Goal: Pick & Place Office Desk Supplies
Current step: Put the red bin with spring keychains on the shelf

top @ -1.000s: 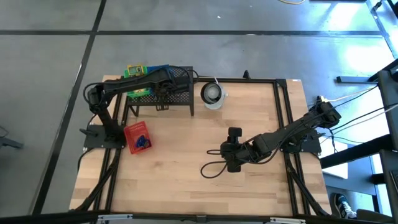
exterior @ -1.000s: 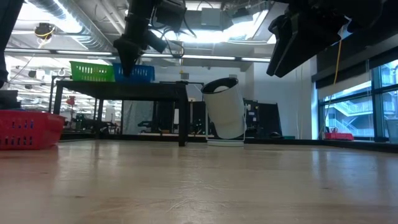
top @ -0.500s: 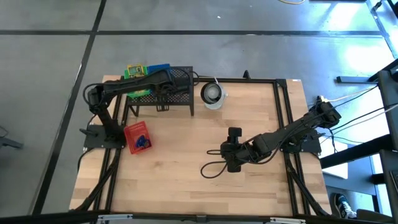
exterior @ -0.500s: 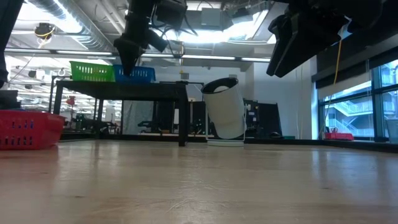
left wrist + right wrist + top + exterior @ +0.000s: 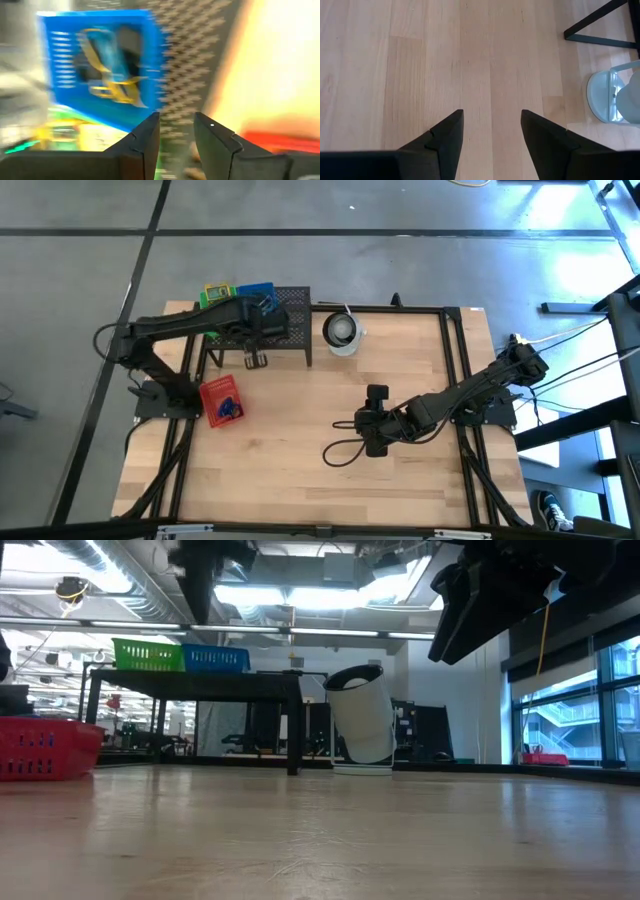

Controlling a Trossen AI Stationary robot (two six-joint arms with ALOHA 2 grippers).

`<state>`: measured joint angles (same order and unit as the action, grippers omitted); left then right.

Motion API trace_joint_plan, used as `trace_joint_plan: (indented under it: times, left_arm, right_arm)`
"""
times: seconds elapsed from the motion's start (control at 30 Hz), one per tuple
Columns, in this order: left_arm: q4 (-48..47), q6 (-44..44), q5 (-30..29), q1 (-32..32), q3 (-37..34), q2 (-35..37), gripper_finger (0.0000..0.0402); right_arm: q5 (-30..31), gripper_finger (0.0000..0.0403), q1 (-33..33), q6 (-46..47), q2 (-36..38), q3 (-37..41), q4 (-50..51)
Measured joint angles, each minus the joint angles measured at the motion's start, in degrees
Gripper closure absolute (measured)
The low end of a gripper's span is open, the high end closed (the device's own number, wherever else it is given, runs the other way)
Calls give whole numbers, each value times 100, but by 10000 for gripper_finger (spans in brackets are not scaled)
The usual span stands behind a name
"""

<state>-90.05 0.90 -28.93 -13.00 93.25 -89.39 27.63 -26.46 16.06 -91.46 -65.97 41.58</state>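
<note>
A blue basket [image 5: 100,65] holding yellow and blue rubber bands and a dark clip stands on the black mesh rack [image 5: 285,330] beside a green basket [image 5: 218,293]. A red basket [image 5: 221,400] with blue items sits on the table near the left edge. My left gripper [image 5: 176,122] hangs open and empty above the rack, just beside the blue basket [image 5: 255,290]; the low view shows it high up and blurred. My right gripper [image 5: 491,117] hangs open over bare wood at the table's middle right [image 5: 376,394].
A round white cup [image 5: 342,331] stands right of the rack; its base [image 5: 607,97] shows ahead of my right gripper. A black frame [image 5: 455,360] runs round the table. A dark cable loop [image 5: 345,450] lies by the right arm. Bare wood fills the near half.
My left gripper has risen from the blue basket; in the low view it has gone from basket height nearly to the picture's top. The baskets have stayed in place.
</note>
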Motion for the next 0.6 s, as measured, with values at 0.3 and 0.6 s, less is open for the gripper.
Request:
trace_joint_plan:
  times: [0.3, 0.6]
  left_arm:
    - [302, 2841, 1638, 1250, 0, 276, 288]
    - [21, 4575, 1115, 3038, -244, 42, 288]
  right_arm:
    - [1, 201, 0, 49, 0, 1, -4]
    - [0, 201, 0, 132, 0, 2, -21]
